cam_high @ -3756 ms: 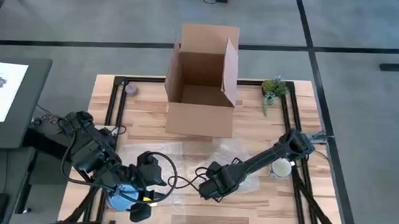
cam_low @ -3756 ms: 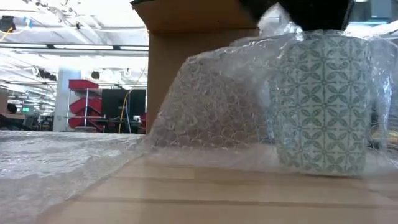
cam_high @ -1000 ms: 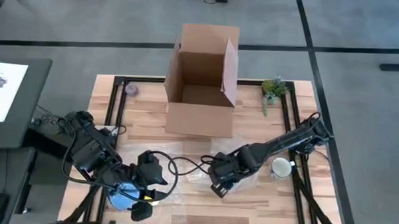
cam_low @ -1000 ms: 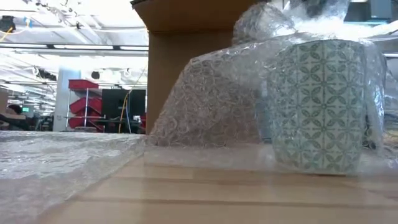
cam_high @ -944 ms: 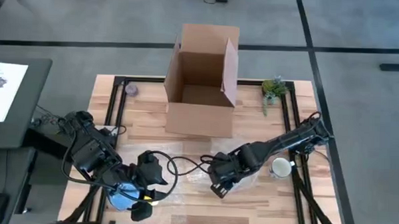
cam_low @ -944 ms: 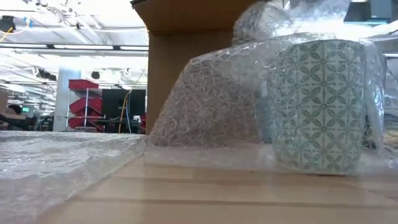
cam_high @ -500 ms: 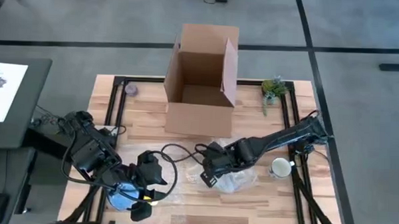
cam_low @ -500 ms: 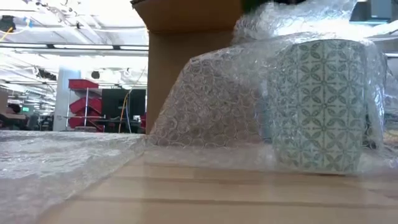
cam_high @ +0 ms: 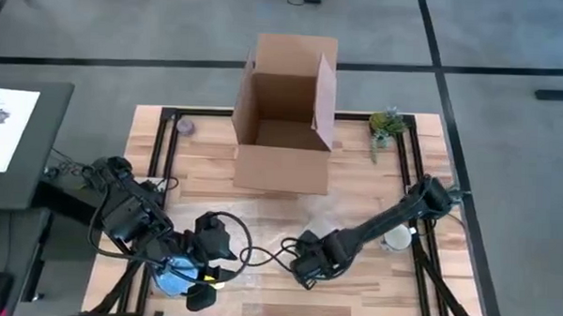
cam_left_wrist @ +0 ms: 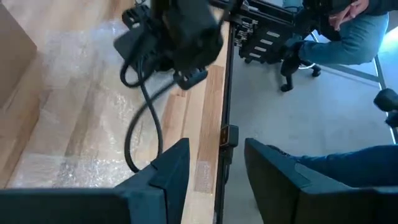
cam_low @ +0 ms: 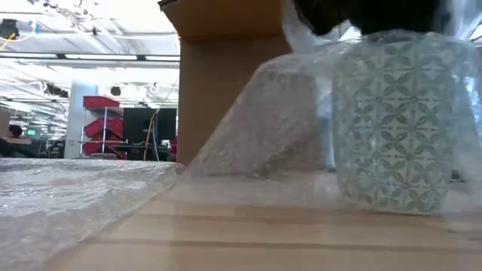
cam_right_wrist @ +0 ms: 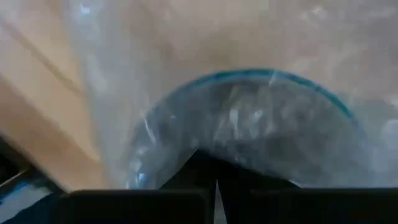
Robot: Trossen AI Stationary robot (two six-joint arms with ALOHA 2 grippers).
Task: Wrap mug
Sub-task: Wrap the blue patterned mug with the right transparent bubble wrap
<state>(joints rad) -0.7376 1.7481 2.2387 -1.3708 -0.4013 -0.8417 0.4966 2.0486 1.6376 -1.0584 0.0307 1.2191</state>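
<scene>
The right gripper (cam_high: 308,262) pinches bubble wrap (cam_low: 256,128) over the mug (cam_low: 395,124) beneath it — next, tuck it down — left gripper (cam_left_wrist: 214,171) open, idle.

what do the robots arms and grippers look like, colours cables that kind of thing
Both arms are dark, nearly black, built of chunky jointed segments. The left arm carries a black cable looping loosely beside it. The right arm is slimmer along its length. The left gripper has two flat, dark, blocky fingers.
</scene>
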